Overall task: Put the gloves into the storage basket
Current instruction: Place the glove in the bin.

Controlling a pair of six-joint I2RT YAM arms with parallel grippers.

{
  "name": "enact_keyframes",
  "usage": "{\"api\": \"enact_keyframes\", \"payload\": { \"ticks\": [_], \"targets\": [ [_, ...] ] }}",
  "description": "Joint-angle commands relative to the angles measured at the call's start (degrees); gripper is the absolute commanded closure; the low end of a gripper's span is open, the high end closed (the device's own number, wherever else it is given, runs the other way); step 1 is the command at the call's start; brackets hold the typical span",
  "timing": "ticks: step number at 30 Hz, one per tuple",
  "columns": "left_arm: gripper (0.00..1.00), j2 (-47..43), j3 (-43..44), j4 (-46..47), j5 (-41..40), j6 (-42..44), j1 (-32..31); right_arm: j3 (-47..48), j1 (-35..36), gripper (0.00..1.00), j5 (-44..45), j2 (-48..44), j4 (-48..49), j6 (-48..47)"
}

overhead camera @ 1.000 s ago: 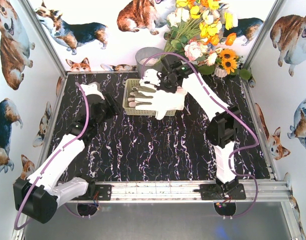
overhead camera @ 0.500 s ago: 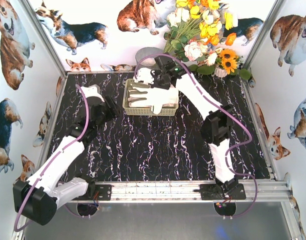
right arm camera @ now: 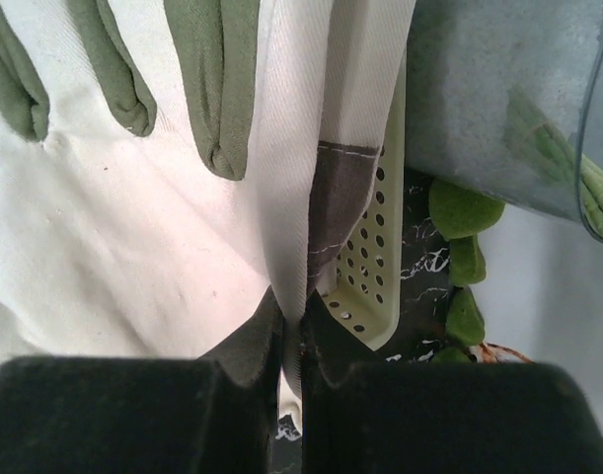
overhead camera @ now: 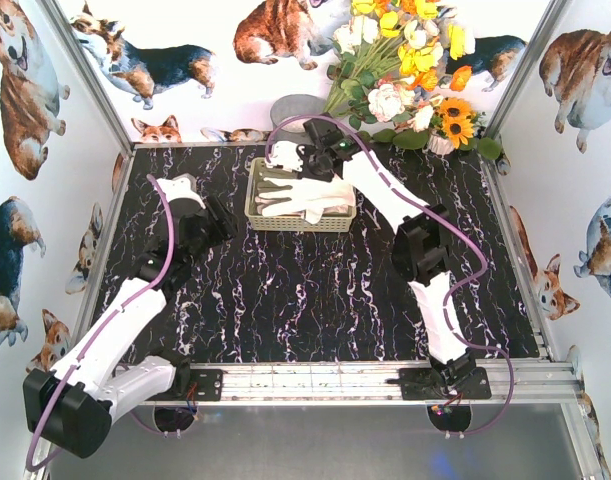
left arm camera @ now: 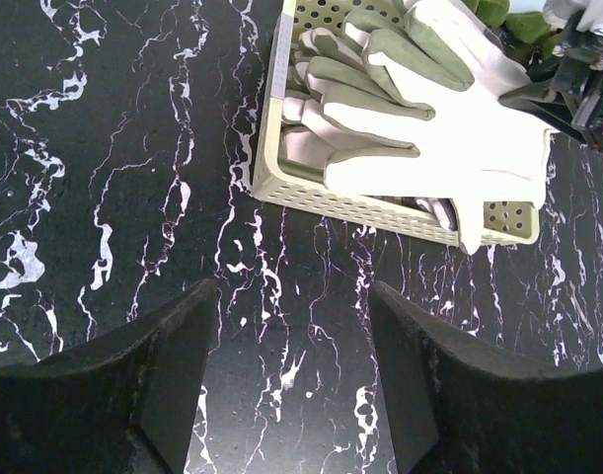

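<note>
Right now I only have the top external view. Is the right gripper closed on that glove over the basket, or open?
Observer: Closed. The right wrist view shows the right gripper pinching a fold of the glove between its fingertips.
Operator: Is it fully inside?
Observer: No. In the left wrist view its thumb drapes over the near wall of the storage basket, and it lies on top of other gloves inside.
Operator: And the other arm?
Observer: The left gripper is open and empty, over the table short of the basket.
</note>
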Motion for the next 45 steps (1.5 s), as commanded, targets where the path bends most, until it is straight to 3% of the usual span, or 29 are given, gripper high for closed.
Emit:
{"api": "enact_keyframes", "payload": {
  "ticks": [1, 16, 23, 33, 38, 41, 45],
  "targets": [
    [0.42, -1.1, -0.4, -0.9, -0.4, -0.5, 0.6, 3.1, 0.1, 1.00, 0.3, 1.9, 6.1, 1.9],
    [0.42, -2.1, -0.8, -1.9, -0.6, -0.7, 0.7, 2.8, 0.1, 1.00, 2.0, 6.5, 12.5, 7.7],
    [0.41, -2.8, -0.8, -2.5, -0.8, -0.9, 0.7, 1.9, 0.2, 0.71, 3.3, 5.1, 15.7, 9.9],
    [0.41, -4.0, 0.8, -5.3, -1.4, 0.2, 0.6, 1.2, 0.2, 0.46, 0.7, 0.0, 15.7, 14.8],
    [0.39, -4.7, 3.0, -8.1, -1.5, 2.8, 0.7, -1.6, 0.2, 0.41, -1.1, -6.2, 17.6, 19.4],
    [0.23, -6.3, 4.0, -7.6, 0.0, 5.6, 0.7, -5.8, 0.2, 0.38, -1.5, -12.4, 19.4, 24.6],
    [0.13, -9.9, 4.0, -6.9, -2.7, 7.2, 0.7, -19.6, 0.2, 0.37, -1.9, -25.5, 25.9, 35.0]
  ]
}}
